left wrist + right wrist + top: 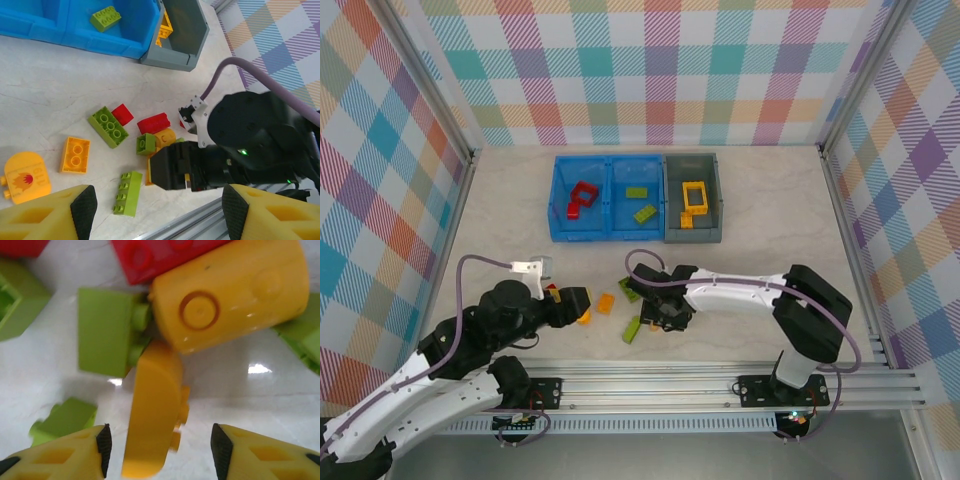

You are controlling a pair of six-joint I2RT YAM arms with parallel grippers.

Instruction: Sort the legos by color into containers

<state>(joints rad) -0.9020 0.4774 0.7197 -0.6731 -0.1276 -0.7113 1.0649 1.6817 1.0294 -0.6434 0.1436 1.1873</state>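
Plaid-walled cell, pale marbled worktop. At the far side the blue bin and grey bin sit touching. Red legos are in blue's left compartment, green legos in its right, and a yellow frame in grey. The other legos lie loose near the arms, well apart from the bins, so the sort looks partly done.

Step in hand, judging by the right jaws: picking a yellow piece for the grey bin. The right jaws are low over the pile, open, gripping nothing. A yellow curved piece stands on edge between the fingertips, with a gap on both sides, nearer one pad.

It's crowded: the round yellow piece touches its far end, a green brick is just beside, a red brick beyond.

Next move probably calls for closing squarely on the thin piece, lifting straight up, then carrying it to grey. It could tip or drag its neighbours.

The left jaws are open too and empty, near the pile's edge. A long green brick lies just ahead of them, an orange brick off to the side.
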